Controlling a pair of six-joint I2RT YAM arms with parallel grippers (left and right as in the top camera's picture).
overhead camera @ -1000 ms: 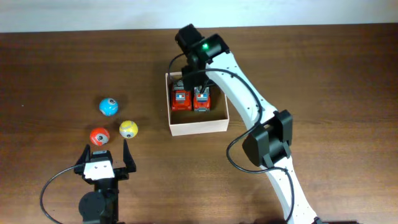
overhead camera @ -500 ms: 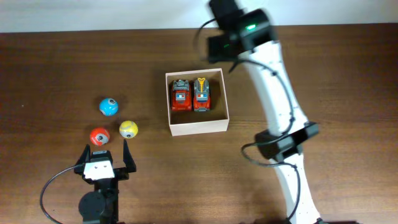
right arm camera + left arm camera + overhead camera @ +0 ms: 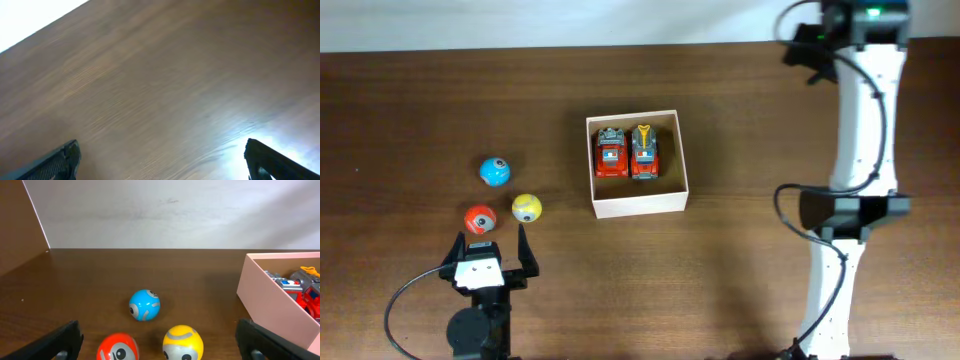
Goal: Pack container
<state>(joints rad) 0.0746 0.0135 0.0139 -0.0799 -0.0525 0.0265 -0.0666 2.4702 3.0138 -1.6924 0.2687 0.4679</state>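
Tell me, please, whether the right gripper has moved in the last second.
Yes. The right gripper has left the box and swung right, toward the table's far edge, jaws open.

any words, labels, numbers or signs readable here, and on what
None readable.
Left toy truck and right toy truck in the container: any markings too small to tell.
Blue ball, yellow ball, red ball: grey eye-like patterns only, no letters.

The bottom edge is cropping the red ball [image 3: 118, 348] and yellow ball [image 3: 183, 343]; the container [image 3: 265, 294], running off right, is half-hiding the toy cars [image 3: 302, 284].
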